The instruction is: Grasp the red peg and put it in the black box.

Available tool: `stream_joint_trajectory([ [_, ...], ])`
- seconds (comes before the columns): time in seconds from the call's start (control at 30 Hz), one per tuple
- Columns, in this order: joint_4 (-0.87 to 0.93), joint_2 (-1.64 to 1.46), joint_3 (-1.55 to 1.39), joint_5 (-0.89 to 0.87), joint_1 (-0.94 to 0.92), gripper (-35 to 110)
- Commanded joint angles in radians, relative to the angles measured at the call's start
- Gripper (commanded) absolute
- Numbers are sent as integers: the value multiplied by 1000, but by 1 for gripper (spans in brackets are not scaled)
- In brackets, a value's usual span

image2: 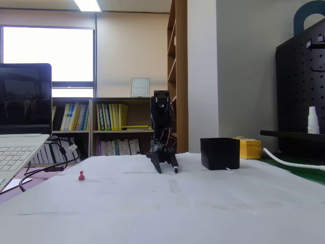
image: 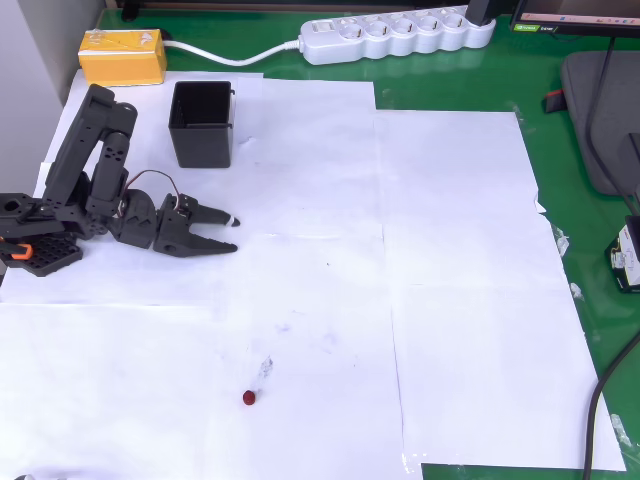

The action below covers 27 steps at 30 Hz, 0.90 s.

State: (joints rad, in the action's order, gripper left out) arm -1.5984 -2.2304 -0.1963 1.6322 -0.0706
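In the overhead view the red peg (image: 249, 397) lies alone on the white paper sheets (image: 450, 280) in the lower centre-left of the frame, well apart from the arm. The gripper (image: 232, 233) sits at the left, its two fingers spread in a narrow V with nothing between them, tips low near the paper. The black box (image: 201, 123) stands upright in the upper left, just beside a yellow box (image: 122, 56); a white power strip (image: 395, 35) runs along the top edge. In the fixed view the peg (image2: 81, 176) is at left, the gripper (image2: 167, 168) in the centre, the box (image2: 219, 153) right of it.
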Motion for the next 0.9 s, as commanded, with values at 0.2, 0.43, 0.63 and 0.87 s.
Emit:
stream_joint_trajectory([
  [0.2, -34, -9, -34, 2, -32, 39],
  [0.43, -23, -8, -44, -3, -81, 39],
  [0.63, -41, -35, -72, -3, -176, 39],
  [0.87, -46, -41, -77, -5, -285, 39],
])
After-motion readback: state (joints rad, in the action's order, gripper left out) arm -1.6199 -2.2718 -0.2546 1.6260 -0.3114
